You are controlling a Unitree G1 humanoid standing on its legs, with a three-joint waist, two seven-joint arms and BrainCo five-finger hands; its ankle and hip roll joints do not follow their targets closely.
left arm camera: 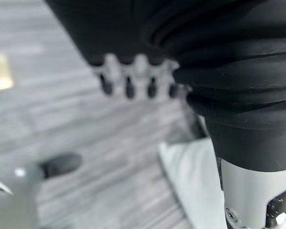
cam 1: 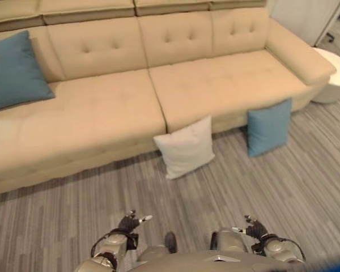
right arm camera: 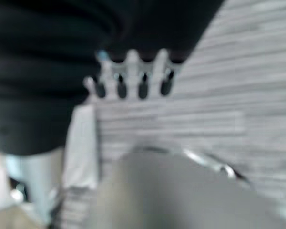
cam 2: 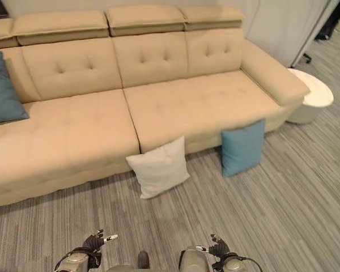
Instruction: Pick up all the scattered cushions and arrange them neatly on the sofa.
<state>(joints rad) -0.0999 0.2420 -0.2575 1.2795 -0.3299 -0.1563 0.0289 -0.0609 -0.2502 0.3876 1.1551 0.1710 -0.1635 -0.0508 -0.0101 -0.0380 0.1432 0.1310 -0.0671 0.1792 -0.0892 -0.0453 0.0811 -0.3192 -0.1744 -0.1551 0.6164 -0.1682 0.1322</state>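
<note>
A white cushion (cam 1: 185, 147) stands on the floor, leaning against the front of the beige sofa (cam 1: 102, 107) near its middle. To its right a teal cushion (cam 1: 269, 127) leans against the sofa front as well. A second teal cushion (cam 1: 14, 71) rests upright on the seat at the sofa's left end. My left hand (cam 1: 129, 222) and right hand (cam 1: 255, 228) hang low over the floor, well short of the cushions, both open and holding nothing. The left wrist view shows the left hand's fingers (left arm camera: 128, 86) relaxed, with the white cushion (left arm camera: 190, 181) past them.
A round white side table (cam 1: 335, 73) stands by the sofa's right armrest. Grey striped flooring (cam 1: 283, 192) stretches between me and the sofa. A pale wall panel (cam 2: 277, 28) rises behind the sofa's right end.
</note>
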